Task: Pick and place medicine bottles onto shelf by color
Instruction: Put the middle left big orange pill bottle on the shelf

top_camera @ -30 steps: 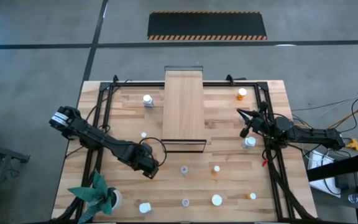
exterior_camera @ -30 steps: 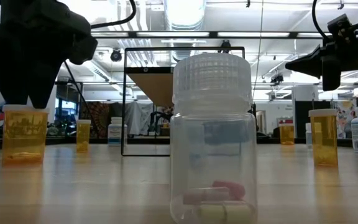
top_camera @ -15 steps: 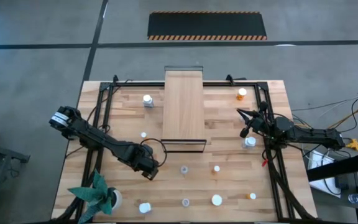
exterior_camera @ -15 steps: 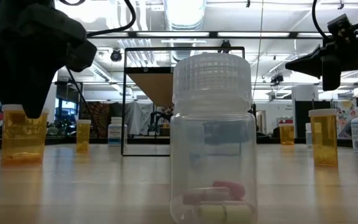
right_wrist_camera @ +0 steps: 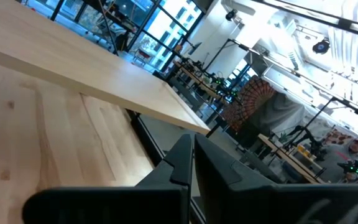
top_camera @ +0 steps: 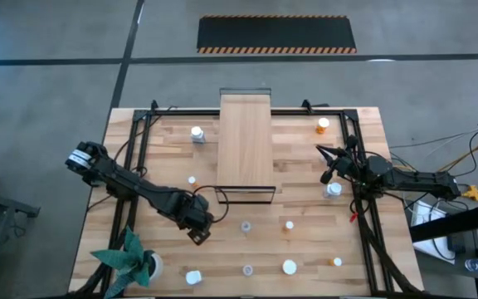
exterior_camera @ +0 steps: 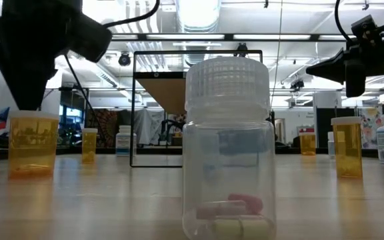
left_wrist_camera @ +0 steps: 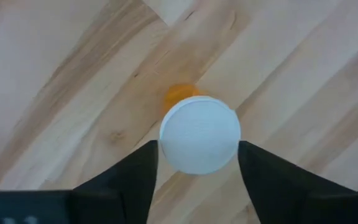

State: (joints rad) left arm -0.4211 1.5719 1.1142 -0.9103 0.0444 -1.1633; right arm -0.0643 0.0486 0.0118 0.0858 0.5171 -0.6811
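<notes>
My left gripper (top_camera: 197, 230) is over an orange bottle with a white cap (left_wrist_camera: 199, 140) that stands on the table near the shelf's near left corner. In the low view the bottle (exterior_camera: 32, 143) stands under the gripper (exterior_camera: 27, 100). The pale wood shelf (top_camera: 245, 141) lies at the far middle. My right gripper (top_camera: 326, 163) is shut and empty, above the table right of the shelf; the right wrist view (right_wrist_camera: 191, 155) shows its fingers together. Other white-capped bottles stand around, among them a white one (top_camera: 197, 133) and an orange one (top_camera: 323, 126). My left gripper has the orange bottle's white cap between its two fingers, one on each side of the cap's rim (left_wrist_camera: 164, 149). The fingers come from above, pointing down. The bottle stands upright with its base on the table (exterior_camera: 32, 175).
A clear bottle (exterior_camera: 229, 150) stands close to the low camera. Small bottles (top_camera: 245, 225) (top_camera: 289, 225) (top_camera: 290, 267) dot the near half. One bottle (top_camera: 333, 189) stands by my right gripper. A potted green plant (top_camera: 131, 259) is at the near left corner.
My left gripper has shifted and turned over the orange bottle. The bottle has slid a little toward the table's right and still stands upright.
</notes>
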